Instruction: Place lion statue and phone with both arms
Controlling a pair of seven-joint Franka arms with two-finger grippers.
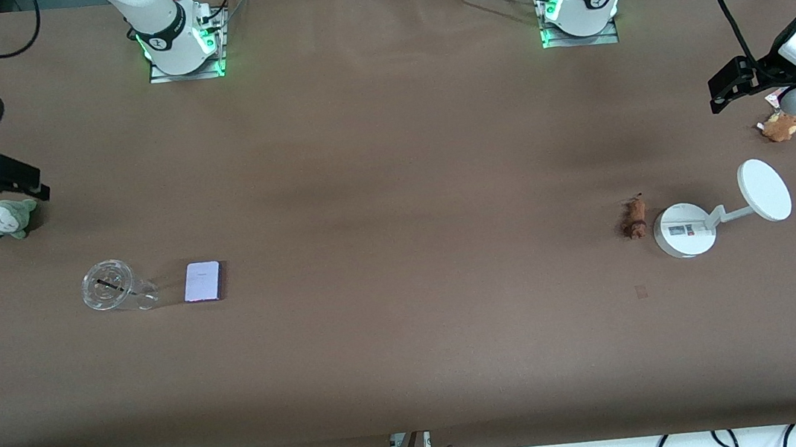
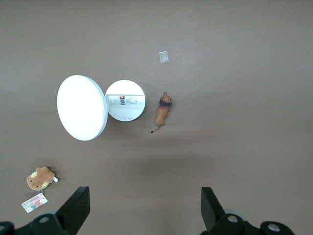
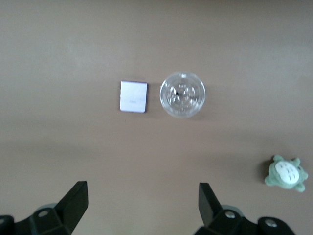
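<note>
The lion statue (image 1: 635,217), a tiny reddish-brown figurine, lies on the brown table beside the white stand's base, toward the left arm's end; it also shows in the left wrist view (image 2: 163,110). The phone (image 1: 202,282), lavender with a purple edge, lies flat beside a clear cup toward the right arm's end; it also shows in the right wrist view (image 3: 133,96). My left gripper (image 1: 720,93) (image 2: 145,196) is open and empty, held high over the table near the brown plush. My right gripper (image 1: 33,181) (image 3: 143,191) is open and empty, high over the table by the grey-green plush.
A white round stand (image 1: 685,230) with a tilted disc (image 1: 764,190) stands by the lion. A clear cup (image 1: 109,286) stands by the phone. A brown plush (image 1: 780,126) and a grey-green plush (image 1: 8,218) lie at the table's ends. A small tape mark (image 1: 641,291) is on the cloth.
</note>
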